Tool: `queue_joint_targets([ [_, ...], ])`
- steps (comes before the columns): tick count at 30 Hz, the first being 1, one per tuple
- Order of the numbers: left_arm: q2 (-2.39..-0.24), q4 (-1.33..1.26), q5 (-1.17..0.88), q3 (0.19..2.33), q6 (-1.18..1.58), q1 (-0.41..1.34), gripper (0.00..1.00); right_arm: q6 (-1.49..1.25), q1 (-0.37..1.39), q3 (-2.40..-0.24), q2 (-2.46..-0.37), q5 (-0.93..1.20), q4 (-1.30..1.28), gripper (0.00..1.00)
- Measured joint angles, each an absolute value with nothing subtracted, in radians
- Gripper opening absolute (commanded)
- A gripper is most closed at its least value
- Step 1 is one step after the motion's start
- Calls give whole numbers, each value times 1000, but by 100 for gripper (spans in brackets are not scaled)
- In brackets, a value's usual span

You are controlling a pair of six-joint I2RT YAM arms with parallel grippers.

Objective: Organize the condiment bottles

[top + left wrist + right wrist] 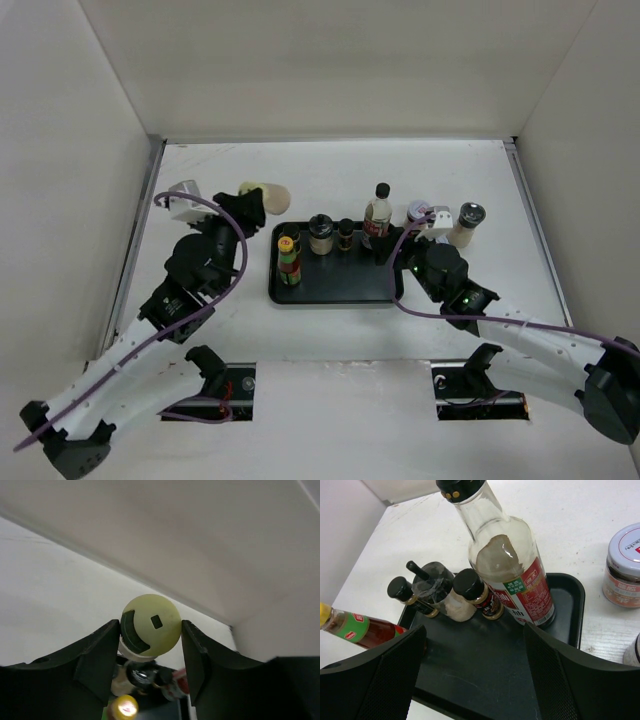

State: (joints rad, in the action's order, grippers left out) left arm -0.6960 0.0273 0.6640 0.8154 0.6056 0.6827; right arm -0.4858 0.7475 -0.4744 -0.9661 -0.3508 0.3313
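Left of tray, left tool clamping pale yellow-lidded jar, right tool spread wide

The top camera is looking down on the whole surface. The wrist cameras are sitting close, the left sharing the pale-lidded jar, the right the tray.

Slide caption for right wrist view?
Open right pincer over flat black rectangular tray holding tall clear black-capped bottle and smaller bottles.

The white table carries a black tray near its middle. A white-lidded jar and a black-capped jar stand toward its right edge.
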Motion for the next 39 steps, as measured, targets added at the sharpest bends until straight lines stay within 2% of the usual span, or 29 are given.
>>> queue_joint_targets([
  [7,-840,-56,738,833,516,1032,35,-482,747,-457,-908,-378,336,82],
  [13,-992,-132,807,811,431,1200,35,-483,746,-445,-871,-393,352,82],
  [23,-1193,-235,889,713,382,1218,35,-483,736,-443,-871,-397,352,82],
  [39,-1332,-370,931,599,421,1200,35,-482,734,-443,-873,-397,352,82],
])
